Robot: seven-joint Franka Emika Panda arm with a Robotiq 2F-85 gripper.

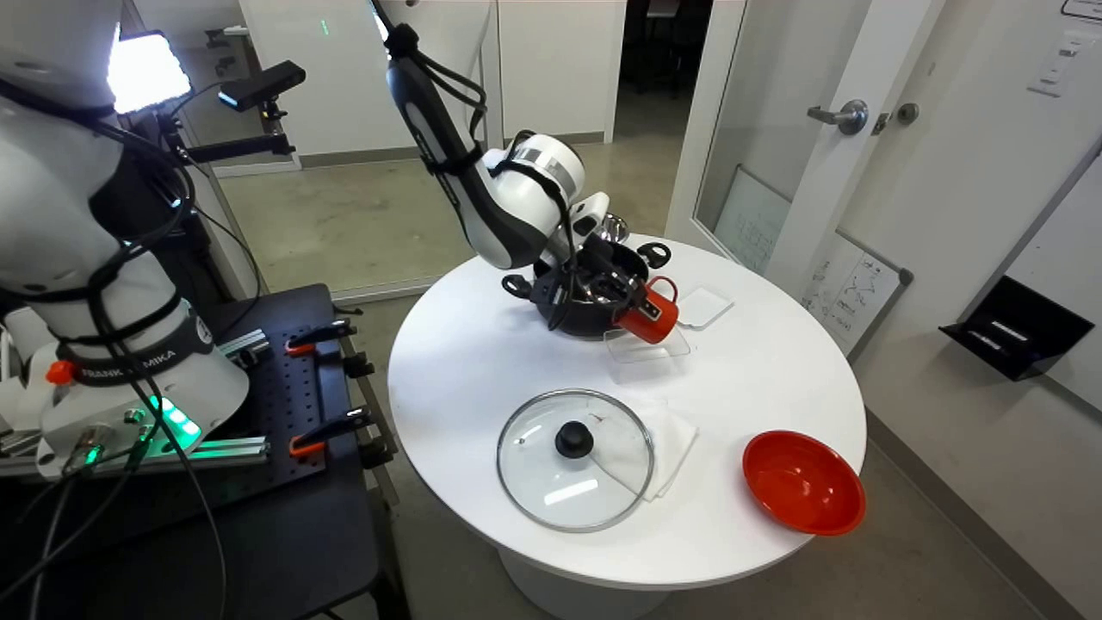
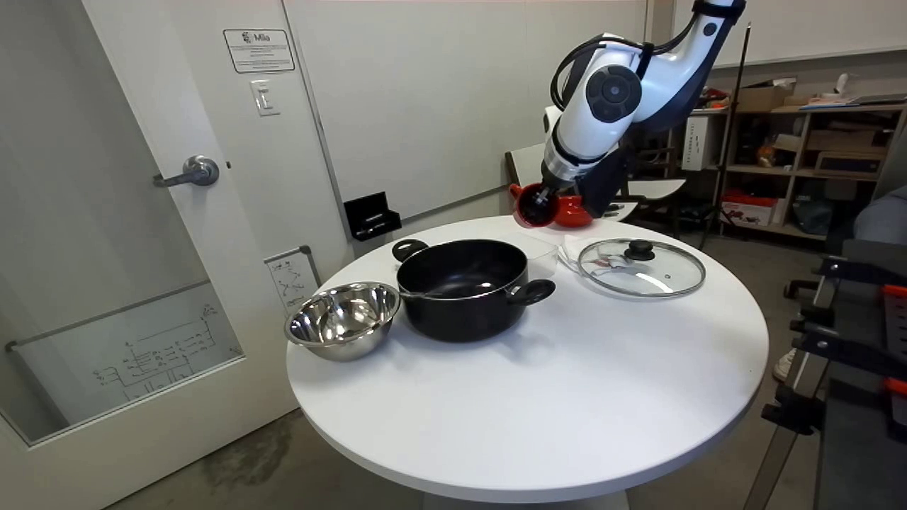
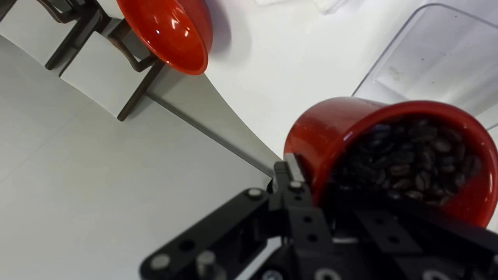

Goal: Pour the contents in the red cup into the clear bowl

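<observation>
The red cup [image 1: 652, 315] is held tilted above the table; in an exterior view its dark mouth shows inside the red rim [image 2: 519, 212]. In the wrist view the cup [image 3: 330, 120] holds many dark coffee beans [image 3: 422, 167]. My gripper [image 3: 317, 186] is shut on the cup wall, one finger outside, the other inside and partly hidden in shadow. It also shows in both exterior views [image 1: 622, 291] [image 2: 544, 195]. The clear bowl [image 1: 641, 351] is on the table just below the cup; in the wrist view it [image 3: 439, 58] shows beyond the cup, with only a few dark specks.
A black pot [image 2: 460, 312] stands beside the clear bowl, with a steel bowl [image 2: 347, 333] next to it. A glass lid [image 1: 542, 474] lies over part of a white cloth [image 1: 676, 452]. A red bowl [image 1: 801, 482] is at the table's edge. A flat white piece [image 1: 706, 307] lies behind the cup.
</observation>
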